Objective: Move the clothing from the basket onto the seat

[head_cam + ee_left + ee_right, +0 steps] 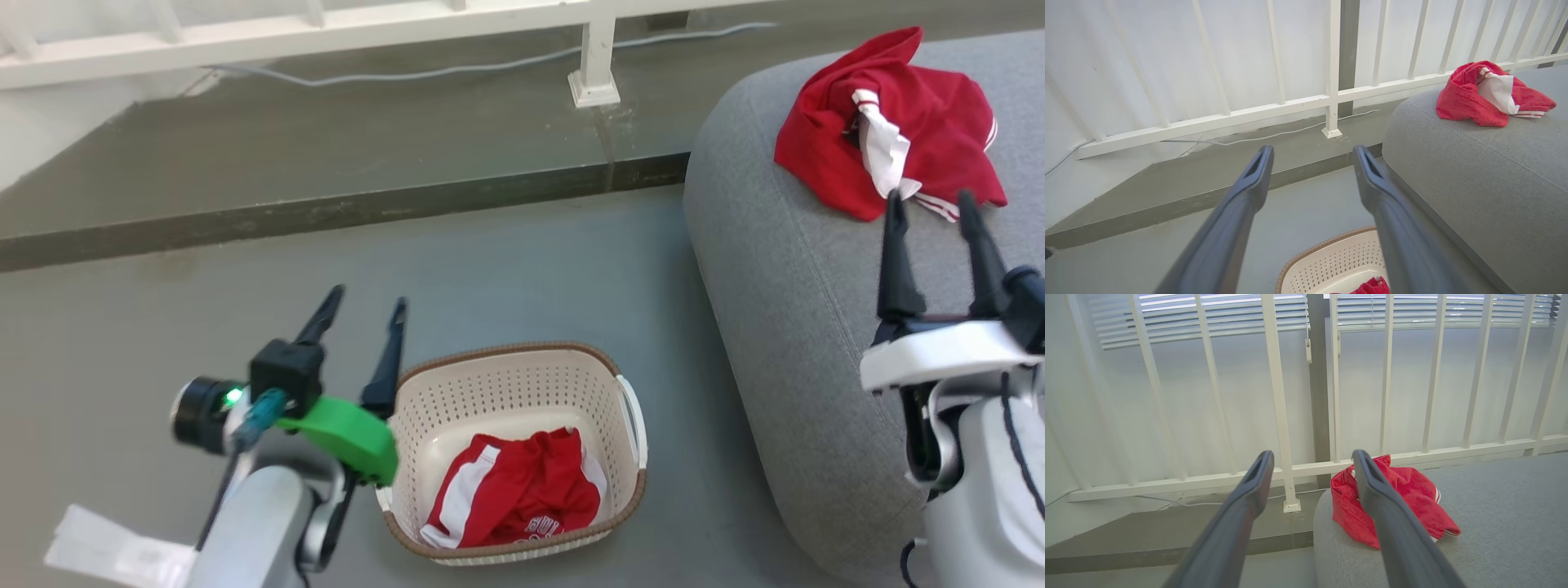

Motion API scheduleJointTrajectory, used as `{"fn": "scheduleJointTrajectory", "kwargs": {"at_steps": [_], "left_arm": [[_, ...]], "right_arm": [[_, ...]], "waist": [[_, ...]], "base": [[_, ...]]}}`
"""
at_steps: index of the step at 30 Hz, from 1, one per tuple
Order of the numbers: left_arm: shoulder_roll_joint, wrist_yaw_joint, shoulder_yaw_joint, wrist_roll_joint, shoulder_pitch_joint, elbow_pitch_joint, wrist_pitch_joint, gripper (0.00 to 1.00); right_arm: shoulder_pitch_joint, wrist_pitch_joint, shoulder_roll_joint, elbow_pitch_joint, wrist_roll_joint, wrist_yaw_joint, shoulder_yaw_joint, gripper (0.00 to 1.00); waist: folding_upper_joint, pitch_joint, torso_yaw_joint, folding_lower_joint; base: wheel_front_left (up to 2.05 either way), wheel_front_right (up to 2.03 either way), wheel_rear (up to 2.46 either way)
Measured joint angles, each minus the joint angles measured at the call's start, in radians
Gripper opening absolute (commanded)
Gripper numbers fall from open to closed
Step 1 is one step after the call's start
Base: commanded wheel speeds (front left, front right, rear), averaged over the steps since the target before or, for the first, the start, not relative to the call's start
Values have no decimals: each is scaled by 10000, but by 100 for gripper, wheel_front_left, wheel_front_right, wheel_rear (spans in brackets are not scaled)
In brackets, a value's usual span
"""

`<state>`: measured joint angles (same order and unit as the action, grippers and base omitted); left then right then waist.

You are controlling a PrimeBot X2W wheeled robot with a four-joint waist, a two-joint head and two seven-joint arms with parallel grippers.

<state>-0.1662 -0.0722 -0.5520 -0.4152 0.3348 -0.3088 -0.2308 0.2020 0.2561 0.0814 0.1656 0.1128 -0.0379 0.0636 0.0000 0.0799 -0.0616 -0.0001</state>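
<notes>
My left fingers (390, 351), two long, dark, tapered blades, stand spread wide and empty at the lower left of the head view, just beside the left rim of the basket (506, 384). My right fingers (896, 253), a matching pair, are also spread with nothing between them. They are at the right of the frame over the seat (784, 327), tips pointing at the lower edge of a crumpled garment.

There is one basket, on the grey floor (531, 261) at lower centre. It is cream perforated plastic, a rounded rectangle with a brown woven-look rim and a white side handle.

I count two soft red garments. The bunched garment in the basket (514, 490) has white stripes and white lettering. The garment on the seat (890, 114), at upper right, has a white panel and red-striped white trim.

The seat is grey woven upholstery with a rounded edge and a stitched seam. Beyond stands one white railing (596, 57).
</notes>
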Motion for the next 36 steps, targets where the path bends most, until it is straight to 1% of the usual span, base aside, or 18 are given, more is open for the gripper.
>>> {"fn": "scheduleJointTrajectory", "kwargs": {"at_steps": [5,6,14,24,36], "left_arm": [[-345,-165,562,-150,-592,121,-6,100],[-412,-180,677,-180,-728,171,-8,100],[-759,-347,1467,-487,-1746,575,-92,100],[-836,-441,2293,-554,-2925,1076,-167,100],[-849,-474,2742,-516,-3622,1854,-176,100]], "right_arm": [[-379,-2,-52,196,-84,-81,-253,100],[-466,-2,-54,217,-84,-138,-334,100],[-994,-2,-182,355,-88,-247,-842,100],[-1155,-2,-203,341,-86,-249,-1103,100],[-1348,-2,-222,330,-67,-247,-1175,100]], "waist": [[0,-280,25,0],[0,-331,30,0],[0,-582,85,0],[0,-693,50,0],[0,-721,5,0]], "base": [[0,0,0],[0,0,0],[0,0,0],[0,0,0],[0,0,0]]}}
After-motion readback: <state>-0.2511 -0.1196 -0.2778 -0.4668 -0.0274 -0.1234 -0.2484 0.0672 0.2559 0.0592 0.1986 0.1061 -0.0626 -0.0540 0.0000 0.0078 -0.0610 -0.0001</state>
